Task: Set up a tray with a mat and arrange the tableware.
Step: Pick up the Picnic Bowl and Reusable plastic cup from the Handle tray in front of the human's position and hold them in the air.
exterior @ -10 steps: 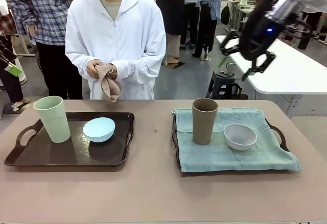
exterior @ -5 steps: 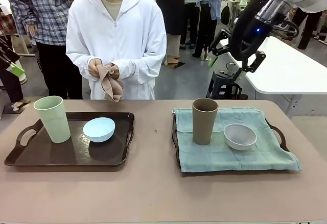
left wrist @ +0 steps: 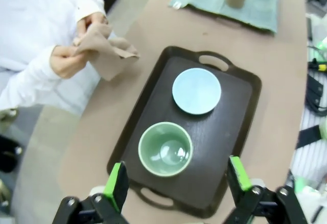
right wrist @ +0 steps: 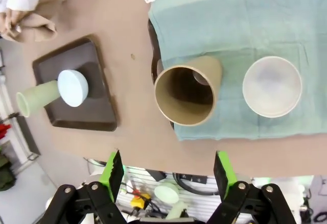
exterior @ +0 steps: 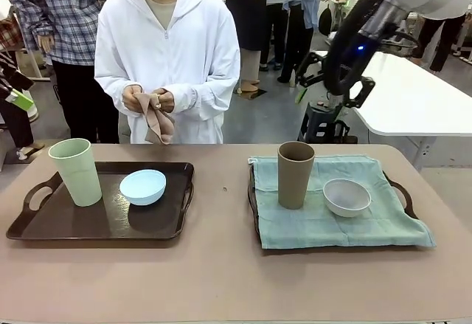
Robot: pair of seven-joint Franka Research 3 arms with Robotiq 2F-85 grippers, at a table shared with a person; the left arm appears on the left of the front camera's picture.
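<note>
Left tool [left wrist: 176, 183] and right tool [right wrist: 168, 168] hang spread, empty; an off-centre descent could topple the green tumbler [left wrist: 165, 149].

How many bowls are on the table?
2. The light blue bowl sits on the bare dark tray beside the pale green tumbler; the white bowl sits on the green mat beside the brown tumbler. None looks hidden.

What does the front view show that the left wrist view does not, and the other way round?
Front view: the open right hand raised high at picture right. Left wrist view: the open left hand and a look down into the pale green tumbler. Both: that tumbler, the light blue bowl, their dark tray, the person's tan cloth.
</note>
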